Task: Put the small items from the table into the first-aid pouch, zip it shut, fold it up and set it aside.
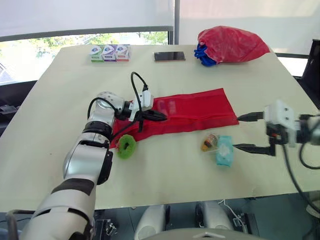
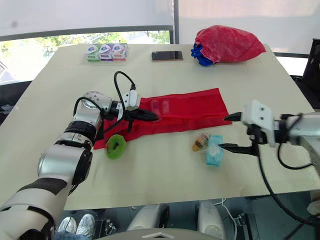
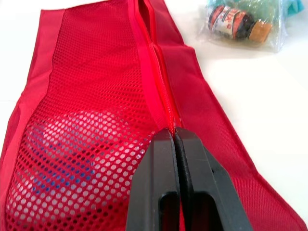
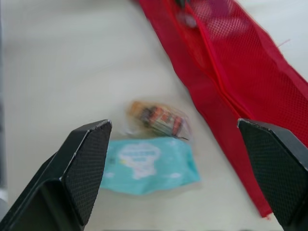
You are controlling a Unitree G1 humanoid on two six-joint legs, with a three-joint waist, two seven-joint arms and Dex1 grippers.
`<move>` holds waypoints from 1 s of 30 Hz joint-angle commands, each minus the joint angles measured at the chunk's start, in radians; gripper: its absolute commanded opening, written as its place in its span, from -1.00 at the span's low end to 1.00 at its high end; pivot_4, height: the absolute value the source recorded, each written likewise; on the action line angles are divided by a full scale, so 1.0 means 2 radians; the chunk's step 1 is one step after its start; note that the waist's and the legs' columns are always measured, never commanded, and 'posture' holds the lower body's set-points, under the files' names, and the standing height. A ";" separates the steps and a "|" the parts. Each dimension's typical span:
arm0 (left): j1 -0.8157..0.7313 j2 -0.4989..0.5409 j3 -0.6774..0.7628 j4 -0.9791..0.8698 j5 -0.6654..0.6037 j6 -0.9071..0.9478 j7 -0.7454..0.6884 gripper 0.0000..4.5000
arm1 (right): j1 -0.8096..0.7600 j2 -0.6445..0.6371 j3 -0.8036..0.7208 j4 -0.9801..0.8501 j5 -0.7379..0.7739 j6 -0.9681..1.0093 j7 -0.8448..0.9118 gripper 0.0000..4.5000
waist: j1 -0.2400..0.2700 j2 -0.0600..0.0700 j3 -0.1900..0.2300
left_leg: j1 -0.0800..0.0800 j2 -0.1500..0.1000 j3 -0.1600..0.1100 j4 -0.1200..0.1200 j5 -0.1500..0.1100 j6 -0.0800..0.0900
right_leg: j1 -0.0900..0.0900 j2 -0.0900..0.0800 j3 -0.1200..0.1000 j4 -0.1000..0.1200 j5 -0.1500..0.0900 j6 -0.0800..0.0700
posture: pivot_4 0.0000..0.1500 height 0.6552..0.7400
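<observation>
The red first-aid pouch (image 1: 200, 111) lies unfolded flat across the middle of the table. My left gripper (image 1: 162, 116) rests on its left part, and in the left wrist view the fingers (image 3: 192, 183) are pressed together on the zipper line (image 3: 156, 62). Something pale and blue shows through the mesh pocket (image 3: 67, 144). My right gripper (image 1: 245, 132) is open just right of a small brown bottle in a clear bag (image 1: 209, 142) and a teal wipes pack (image 1: 224, 150), touching neither. A green ring (image 1: 126, 146) lies in front of the pouch's left end.
At the back of the table (image 1: 60, 100) stand three small boxes (image 1: 110, 52), a dark phone (image 1: 169, 56), and a red plastic bag (image 1: 232, 44) with something blue (image 1: 202, 56) beside it. The table's front edge is some way below the wipes.
</observation>
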 commanded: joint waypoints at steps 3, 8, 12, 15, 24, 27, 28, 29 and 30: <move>-0.007 -0.005 0.007 -0.017 -0.008 -0.013 -0.011 -1.00 | -0.072 0.035 0.106 0.072 -0.097 -0.054 0.029 0.98 | 0.001 0.000 0.000 | 0.000 0.000 -0.001 0.000 0.000 0.000 | 0.000 0.000 -0.001 0.000 0.000 0.000 | 1.00 1.00; -0.005 -0.007 0.007 -0.018 -0.008 -0.016 -0.010 -1.00 | -0.109 0.076 0.159 0.115 -0.150 -0.077 0.035 0.98 | 0.000 0.000 0.000 | -0.001 0.000 0.000 0.000 0.000 0.000 | -0.001 0.000 0.000 0.000 0.000 0.000 | 1.00 1.00; -0.005 -0.006 0.008 -0.017 -0.008 -0.016 -0.009 -1.00 | -0.120 0.112 0.164 0.129 -0.159 -0.075 0.030 0.98 | 0.000 0.000 0.000 | -0.001 0.000 -0.001 0.000 0.000 0.000 | -0.001 0.000 0.000 0.000 0.000 0.000 | 1.00 1.00; -0.004 -0.006 0.008 -0.017 -0.008 -0.017 -0.008 -1.00 | -0.125 0.123 0.163 0.132 -0.165 -0.081 0.033 0.98 | 0.001 0.000 0.000 | -0.001 0.000 -0.001 0.000 0.000 0.000 | -0.001 0.000 0.000 0.000 0.000 0.000 | 1.00 1.00; 0.001 -0.007 0.007 -0.016 -0.007 -0.020 -0.003 -1.00 | -0.120 0.125 0.162 0.125 -0.166 -0.057 0.058 0.57 | 0.000 0.000 0.000 | -0.001 0.000 -0.001 0.000 0.000 0.000 | -0.001 0.000 0.000 0.000 0.000 0.000 | 1.00 1.00; 0.002 -0.008 0.007 -0.017 -0.007 -0.019 -0.003 -1.00 | -0.117 0.131 0.161 0.120 -0.161 -0.048 0.057 -0.10 | 0.000 0.000 0.000 | -0.001 0.000 -0.001 0.000 0.000 0.000 | -0.001 0.000 0.000 0.000 0.000 0.000 | 1.00 1.00; 0.002 -0.008 0.007 -0.017 -0.008 -0.020 -0.003 -1.00 | -0.117 0.133 0.159 0.115 -0.158 -0.041 0.056 -0.28 | 0.000 0.000 0.000 | -0.001 0.000 -0.001 0.000 0.000 0.000 | -0.001 0.000 0.000 0.000 0.000 0.000 | 1.00 1.00; 0.002 -0.007 0.008 -0.017 -0.008 -0.020 -0.003 -1.00 | -0.117 0.133 0.157 0.112 -0.157 -0.036 0.057 -0.49 | 0.000 0.000 0.000 | -0.001 0.000 -0.001 0.000 0.000 0.000 | -0.001 0.000 0.000 0.000 0.000 0.000 | 1.00 1.00; 0.002 -0.007 0.008 -0.017 -0.008 -0.020 -0.003 -1.00 | -0.118 0.133 0.154 0.108 -0.157 -0.030 0.054 -0.72 | 0.000 0.000 0.000 | -0.001 0.000 -0.001 0.000 0.000 0.000 | -0.001 0.000 0.000 0.000 0.000 0.000 | 1.00 1.00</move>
